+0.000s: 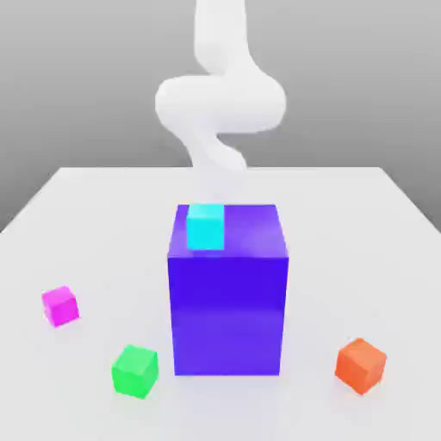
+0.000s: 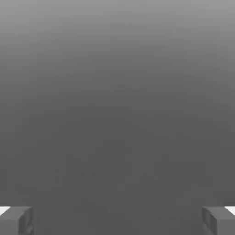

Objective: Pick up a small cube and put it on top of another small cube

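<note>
A pale grey table [image 1: 103,215] runs back to a flat grey backdrop in the exterior view. At its middle stands a tall blue-violet block [image 1: 228,301], and on the block's top, near the edge toward the exterior view's left, sits a cyan cube [image 1: 206,226].

From my remote seat I see the white arm [image 1: 220,103] curling down behind the block, its lower part hidden by it. In the hand view the gripper [image 2: 117,221] stands released: its two grey fingers [image 2: 16,220] sit at opposite edges with a wide bare gap between them, holding nothing, and only grey lies ahead of them.

The pink cube [image 1: 60,306] rests on the table at the exterior view's left, well apart from the block and turned slightly askew. The green cube [image 1: 134,371] lies nearer the camera, between the pink cube and the block's front corner, touching neither. It too is turned a little. An orange cube [image 1: 361,364] sits alone at the exterior view's right, close to the block's front but apart from it.

All four small cubes look much alike in size, each far smaller than the block. Nothing is stacked on the green cube.
</note>
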You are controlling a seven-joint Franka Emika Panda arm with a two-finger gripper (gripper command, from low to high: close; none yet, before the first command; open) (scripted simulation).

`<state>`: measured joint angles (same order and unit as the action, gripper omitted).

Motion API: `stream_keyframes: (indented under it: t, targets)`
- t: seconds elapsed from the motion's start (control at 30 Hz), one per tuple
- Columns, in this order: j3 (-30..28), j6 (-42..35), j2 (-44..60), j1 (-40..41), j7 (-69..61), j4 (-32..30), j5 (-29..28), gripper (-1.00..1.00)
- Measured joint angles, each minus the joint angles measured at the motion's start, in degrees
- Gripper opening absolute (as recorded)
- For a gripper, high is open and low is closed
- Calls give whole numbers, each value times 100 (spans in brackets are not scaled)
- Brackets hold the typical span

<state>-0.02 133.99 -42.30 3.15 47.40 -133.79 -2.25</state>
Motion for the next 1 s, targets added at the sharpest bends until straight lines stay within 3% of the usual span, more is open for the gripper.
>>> stream_keyframes:
  t: [0.37,0.63,0.83,1.0]
  targets:
    - [-355,942,1579,1293,596,-878,-869,0]
    - [-933,1632,2691,2041,795,-1508,-1181,0]
    - [-1474,2198,3512,2440,646,-1998,-998,0]
    - [-1779,2691,4197,2836,67,-2419,-207,0]
